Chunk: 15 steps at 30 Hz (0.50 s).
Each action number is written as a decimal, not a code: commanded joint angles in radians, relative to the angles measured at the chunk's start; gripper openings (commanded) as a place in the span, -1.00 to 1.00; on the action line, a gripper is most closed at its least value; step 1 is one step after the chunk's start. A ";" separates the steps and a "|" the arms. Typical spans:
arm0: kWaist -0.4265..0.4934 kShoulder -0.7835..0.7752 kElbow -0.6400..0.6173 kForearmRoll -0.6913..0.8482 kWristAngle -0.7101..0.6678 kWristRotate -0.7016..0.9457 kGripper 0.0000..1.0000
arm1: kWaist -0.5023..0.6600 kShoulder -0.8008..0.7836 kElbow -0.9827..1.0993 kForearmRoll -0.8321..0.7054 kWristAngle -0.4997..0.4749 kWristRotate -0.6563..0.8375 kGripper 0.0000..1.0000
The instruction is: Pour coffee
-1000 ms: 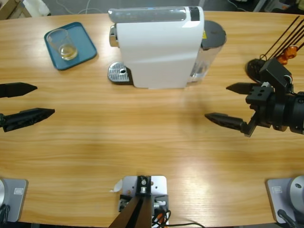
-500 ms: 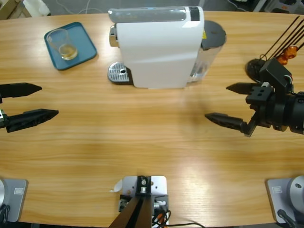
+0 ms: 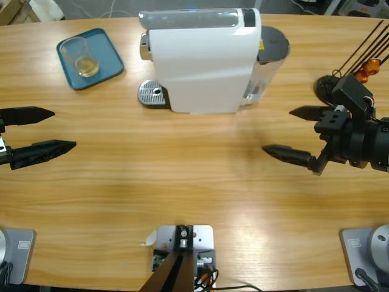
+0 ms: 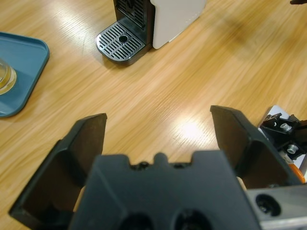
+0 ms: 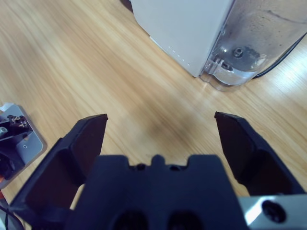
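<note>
Just shallow amber coffee (image 3: 87,66) in a clear glass tumbler (image 3: 78,55); both grippers wide open, empty.

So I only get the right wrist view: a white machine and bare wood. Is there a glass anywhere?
Observer: Yes. A small clear glass stands on a blue tray, at the upper left of the high view.
Operator: Anything in it?
Observer: A shallow layer of pale amber coffee.
Operator: Is a gripper holding it?
Observer: No. The left gripper is open over bare table, apart from the tray.
Operator: Anything under the machine's spout?
Observer: No, the metal drip grate has nothing on it.
</note>
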 commanded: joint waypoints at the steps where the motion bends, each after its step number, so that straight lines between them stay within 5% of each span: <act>1: -0.008 0.040 0.025 -0.014 -0.016 -0.004 0.87 | 0.009 -0.003 0.003 0.013 0.011 -0.014 1.00; 15: -0.008 0.034 0.028 -0.014 -0.017 -0.004 0.87 | 0.009 0.012 0.000 0.013 0.012 -0.016 1.00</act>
